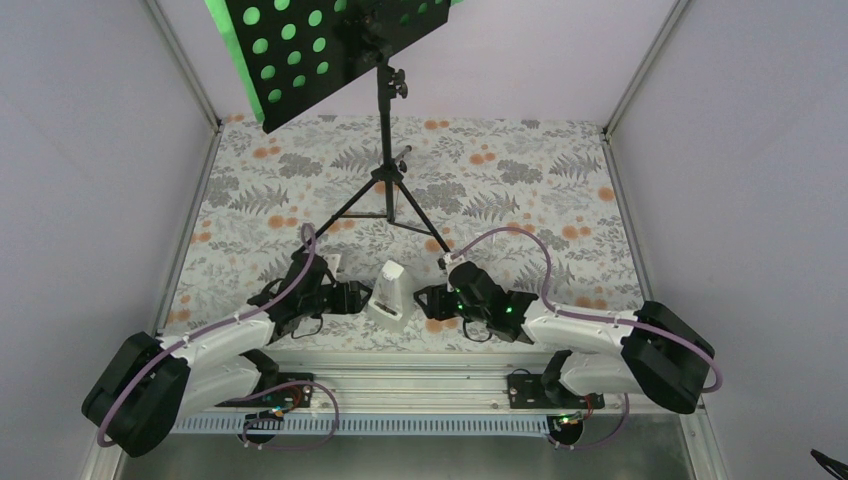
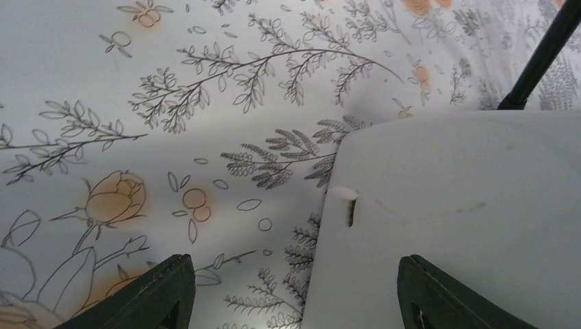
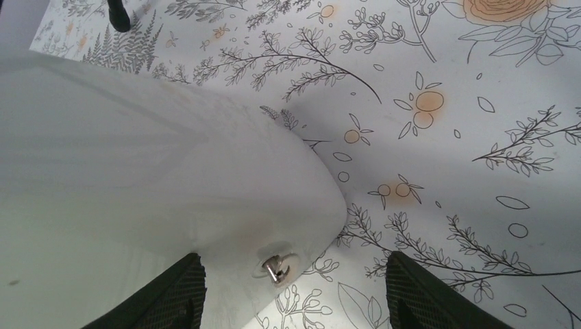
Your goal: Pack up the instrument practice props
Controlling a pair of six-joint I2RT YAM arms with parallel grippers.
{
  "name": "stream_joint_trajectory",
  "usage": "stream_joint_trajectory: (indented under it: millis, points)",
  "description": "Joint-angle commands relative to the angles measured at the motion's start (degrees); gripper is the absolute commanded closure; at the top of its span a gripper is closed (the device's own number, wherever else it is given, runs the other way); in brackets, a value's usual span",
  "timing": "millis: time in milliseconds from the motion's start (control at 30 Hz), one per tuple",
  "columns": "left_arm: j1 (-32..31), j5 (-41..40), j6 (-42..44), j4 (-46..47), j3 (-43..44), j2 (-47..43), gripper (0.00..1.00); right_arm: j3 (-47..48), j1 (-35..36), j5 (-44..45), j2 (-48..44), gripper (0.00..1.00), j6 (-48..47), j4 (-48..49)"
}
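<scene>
My left gripper [image 2: 293, 264] gapes wide, holding nothing, the white metronome [image 2: 473, 205] beside one finger. My right gripper [image 3: 294, 257] gapes too, straddling the metronome's corner and metal key [image 3: 275, 269].

My fingers [image 2: 154, 298] black, metronome [image 1: 390, 293] white; cloth [image 1: 520, 180] pale with grey leaves, orange blooms; stand [image 1: 384, 120] black, its holes and edge [image 1: 268, 45] bright green.

whole table [image 1: 430, 362] under floral cloth [image 1: 540, 190], grey ferns + orange blooms. black music stand [image 1: 383, 130] planted toward 12 o'clock, tripod feet spread on cloth. white metronome [image 1: 392, 295] sitting at 6 o'clock, near front edge, just clear of stand's feet.
</scene>
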Motion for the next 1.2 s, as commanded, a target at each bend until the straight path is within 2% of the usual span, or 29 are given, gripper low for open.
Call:
stream_joint_trajectory:
  millis: [0,167,267,367,467,500,600,733,867,1067,1167]
  points:
    - [-1.23,3.78,-0.11,3.8,-1.41,-0.38,0.26,1.69,-0.13,2.5,1.35,0.38,1.12,3.2]
    - [-2.37,4.56,-1.5,4.35,-2.14,-2.24,0.26,1.86,-0.14,3.92,1.84,0.37,0.76,3.28]
    - [-2.36,0.49,-1.17,-0.5,-0.33,-4.36,0.25,1.4,-0.2,6.48,-0.89,0.34,0.61,1.66]
    - [-2.36,-4.38,-1.25,-6.06,2.07,-7.8,0.21,-0.63,-0.59,8.3,-7.38,0.21,-1.17,0.76]
    - [-2.27,-8.92,-0.23,-11.58,6.01,-12.17,0.12,-2.83,-1.57,8.16,-14.92,0.04,-5.87,1.66]
    - [-2.23,-10.64,0.13,-13.33,7.55,-13.87,0.1,-3.56,-1.95,7.21,-17.49,0.0,-8.33,2.99]
    - [-2.14,-14.02,1.15,-16.88,11.88,-19.49,0.03,-5.27,-3.37,-1.26,-23.13,0.0,-17.97,9.27]
    - [-2.11,-11.94,2.07,-17.3,17.41,-22.22,0.0,-5.61,-3.65,-11.35,-25.91,0.01,-28.75,18.42]
    - [-2.09,-5.73,1.16,-14.83,20.64,-22.02,0.0,-4.81,-3.71,-17.72,-22.7,0.01,-37.01,26.15]
    - [-2.09,-2.32,-0.15,-13.06,20.84,-22.2,0.0,3.82,-3.66,-26.78,-8.37,0.01,-43.12,23.86]
    - [-2.14,-1.46,-0.3,-13.32,20.71,-22.49,0.0,5.55,-3.58,-28.51,-3.79,0.0,-44.55,23.96]
